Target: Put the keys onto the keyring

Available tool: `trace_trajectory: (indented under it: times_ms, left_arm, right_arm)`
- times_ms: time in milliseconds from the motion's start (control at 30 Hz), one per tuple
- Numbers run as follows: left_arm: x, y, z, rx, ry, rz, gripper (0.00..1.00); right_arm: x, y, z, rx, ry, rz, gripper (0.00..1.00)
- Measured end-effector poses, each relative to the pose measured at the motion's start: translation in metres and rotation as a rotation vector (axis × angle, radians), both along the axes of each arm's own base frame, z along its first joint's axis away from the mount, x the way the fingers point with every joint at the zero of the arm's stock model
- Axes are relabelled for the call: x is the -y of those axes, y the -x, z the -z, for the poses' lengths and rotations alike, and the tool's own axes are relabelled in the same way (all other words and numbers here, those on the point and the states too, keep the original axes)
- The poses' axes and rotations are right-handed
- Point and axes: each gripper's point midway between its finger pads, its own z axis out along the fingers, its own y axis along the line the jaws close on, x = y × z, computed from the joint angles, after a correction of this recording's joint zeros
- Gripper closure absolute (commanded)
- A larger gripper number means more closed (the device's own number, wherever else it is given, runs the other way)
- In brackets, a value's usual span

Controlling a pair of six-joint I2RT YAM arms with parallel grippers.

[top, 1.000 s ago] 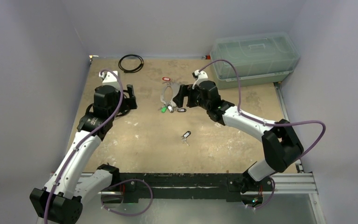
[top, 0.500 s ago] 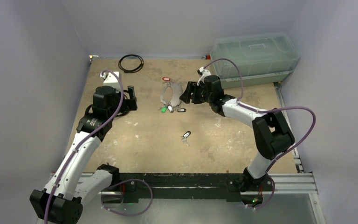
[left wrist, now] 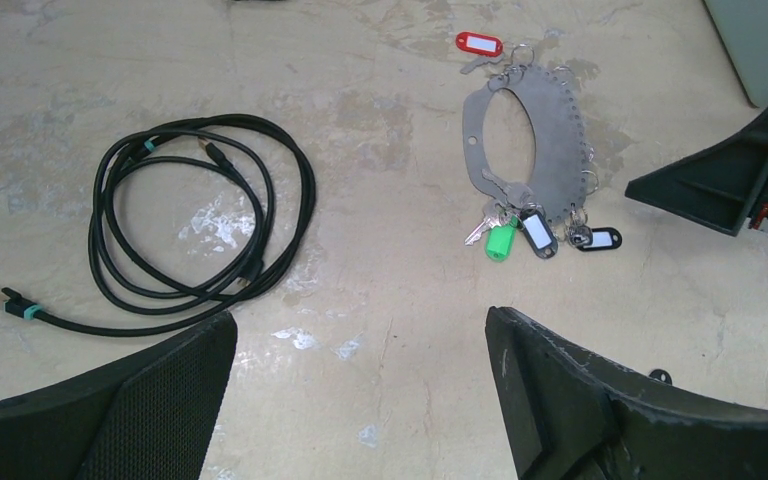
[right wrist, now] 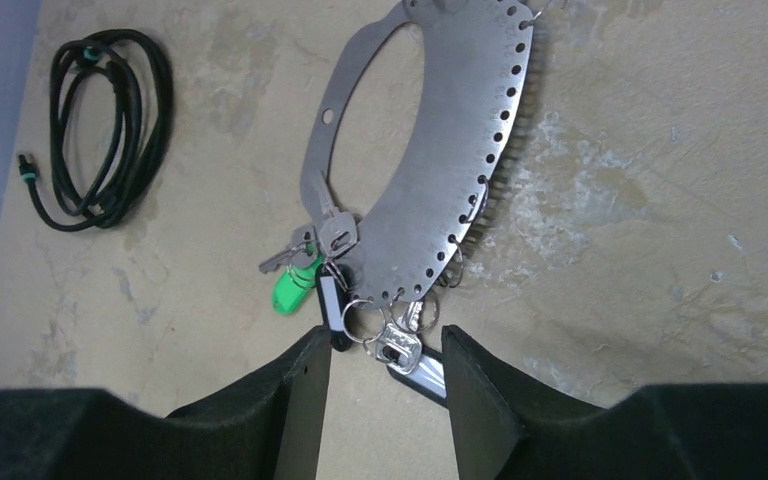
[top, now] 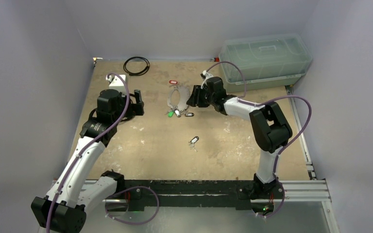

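Observation:
The keyring (top: 169, 100) (left wrist: 560, 140) (right wrist: 460, 130) is a flat silver oval plate lying on the table. Keys hang at its near end: a green-tagged one (left wrist: 501, 241) (right wrist: 293, 285) and black-tagged ones (left wrist: 597, 239). A red-tagged key (top: 173, 82) (left wrist: 479, 44) lies at its far end. A loose key (top: 193, 141) lies alone mid-table. My right gripper (top: 190, 100) (right wrist: 385, 345) is at the ring's right end, its jaws partly closed and empty, above the table. My left gripper (top: 138, 102) (left wrist: 360, 320) hangs open over bare table left of the ring.
A coiled black cable (left wrist: 200, 225) (right wrist: 100, 130) lies by the left gripper. A thin black cable loop (top: 136, 65) sits at the back. A clear lidded plastic box (top: 264, 60) stands at the back right. Grey walls close in both sides.
The right gripper's jaws have narrowed with nothing between them, and the right arm's elbow has swung in towards the ring. The left arm has barely moved.

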Motion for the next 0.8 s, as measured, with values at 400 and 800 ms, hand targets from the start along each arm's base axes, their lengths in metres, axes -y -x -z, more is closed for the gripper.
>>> trace_trajectory:
  times_ms: [400,800]
  left_arm:
    - [0.002,0.0,0.001,-0.006,0.003,0.009,0.08]
    - [0.004,0.0,0.002,-0.008,0.008,0.019,0.08]
  right_arm:
    - [-0.002,-0.014,0.042,-0.081,0.042,0.02,0.57]
    - [-0.002,-0.021,0.054,-0.105,0.061,0.039,0.7]
